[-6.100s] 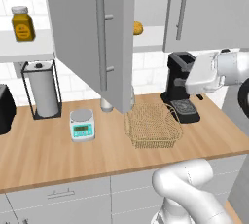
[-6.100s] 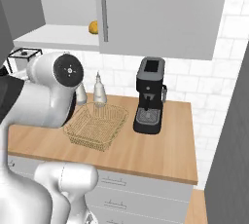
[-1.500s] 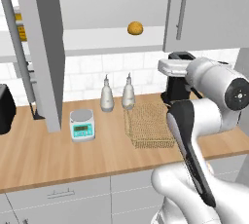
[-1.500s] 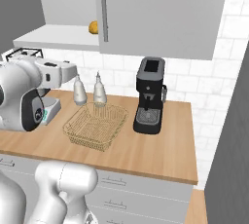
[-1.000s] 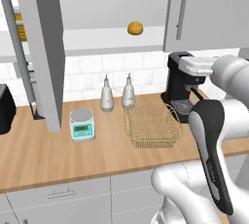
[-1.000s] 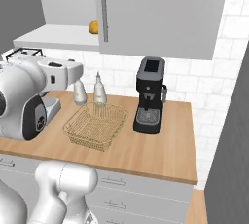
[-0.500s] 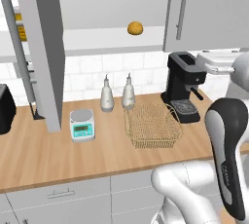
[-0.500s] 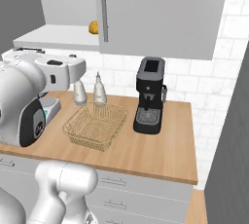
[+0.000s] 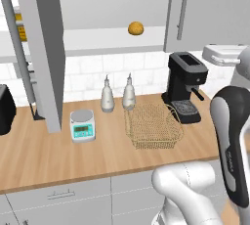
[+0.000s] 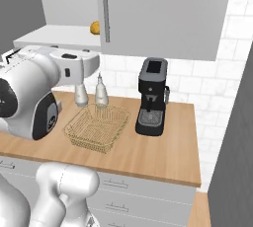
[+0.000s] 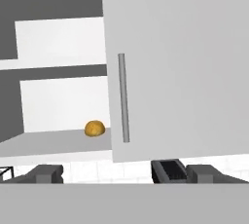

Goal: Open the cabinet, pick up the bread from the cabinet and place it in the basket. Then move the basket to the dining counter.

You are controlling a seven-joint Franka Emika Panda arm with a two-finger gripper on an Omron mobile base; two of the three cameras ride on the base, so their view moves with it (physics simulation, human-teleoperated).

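Behind the swung-open cabinet (image 9: 44,48) door the bread (image 9: 135,28) stays shelved, while the open end effector (image 11: 121,173) has swung rightward.

Cabinet (image 9: 102,4): left door swung open, right door closed. Bread (image 9: 135,28) on its inner shelf. Tabletop (image 9: 58,158) below: scale (image 9: 82,125) at left, two bottles (image 9: 117,93) behind basket (image 9: 152,125), coffee machine (image 9: 184,86) right of basket.

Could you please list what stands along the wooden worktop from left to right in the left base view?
Small white kitchen scale → two grey pear-shaped bottles → tan wire-mesh basket → black coffee machine.
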